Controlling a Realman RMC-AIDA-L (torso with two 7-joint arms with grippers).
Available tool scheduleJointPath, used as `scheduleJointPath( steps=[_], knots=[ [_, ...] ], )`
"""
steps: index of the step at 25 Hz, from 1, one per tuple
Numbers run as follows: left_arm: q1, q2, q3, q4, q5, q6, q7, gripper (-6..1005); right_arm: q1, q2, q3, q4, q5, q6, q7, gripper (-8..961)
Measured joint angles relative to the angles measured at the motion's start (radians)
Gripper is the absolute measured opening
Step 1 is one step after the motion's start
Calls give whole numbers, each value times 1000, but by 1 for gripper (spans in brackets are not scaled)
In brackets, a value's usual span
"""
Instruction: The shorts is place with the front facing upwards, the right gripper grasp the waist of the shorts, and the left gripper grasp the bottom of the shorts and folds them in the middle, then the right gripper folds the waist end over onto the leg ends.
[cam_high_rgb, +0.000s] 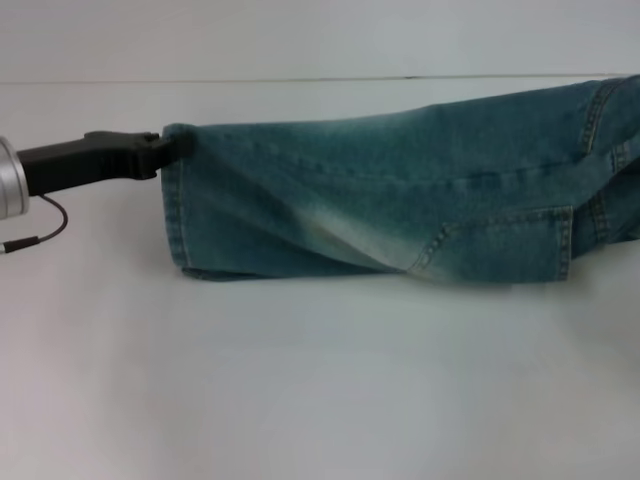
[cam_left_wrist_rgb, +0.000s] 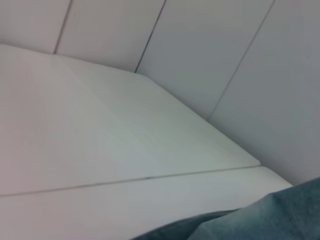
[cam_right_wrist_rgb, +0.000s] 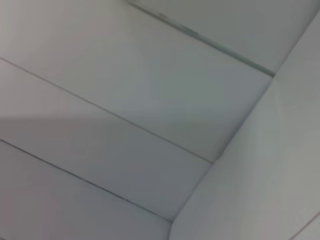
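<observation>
Left gripper (cam_high_rgb: 172, 146): fingers closed on the upper corner of the leg ends (cam_high_rgb: 177, 205), at the counter's left side. Behind the fingers, a black body runs to a silver cylindrical wrist at the left edge of the head view, with a thin black cable hanging below it.

The shorts (cam_high_rgb: 400, 195) stretch from that pinch rightward across the middle of the white counter (cam_high_rgb: 300, 380) and run out of view at the right edge. They appear doubled lengthwise, forming a long band. The upper edge looks pulled taut; the lower edge seems to rest on the counter. Blue-green denim, pale faded patch near the middle, diagonal creases, tan stitching along the hem, and a pocket outline toward the right.

Right gripper: not visible in any view, so I cannot tell its finger state. Its wrist camera shows only pale panels.
</observation>
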Motion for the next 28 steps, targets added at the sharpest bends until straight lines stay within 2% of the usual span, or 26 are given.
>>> scheduleJointPath(
  steps=[3, 13, 24, 28],
  knots=[
    [-11, -3, 7, -3, 0, -39, 0, 36, 6, 20, 0, 0, 27, 27, -5, 47],
    [-52, -9, 16, -62, -1, -125, 28, 34, 29, 55, -1, 0, 55, 129, -34, 65],
    [-81, -4, 27, -133, 8, -213, 64, 32, 64, 66, -4, 85, 107, 276, -161, 124],
    [-83, -11, 27, -138, 8, -228, 90, 27, 82, 82, -8, 100, 115, 324, -206, 145]
  ],
)
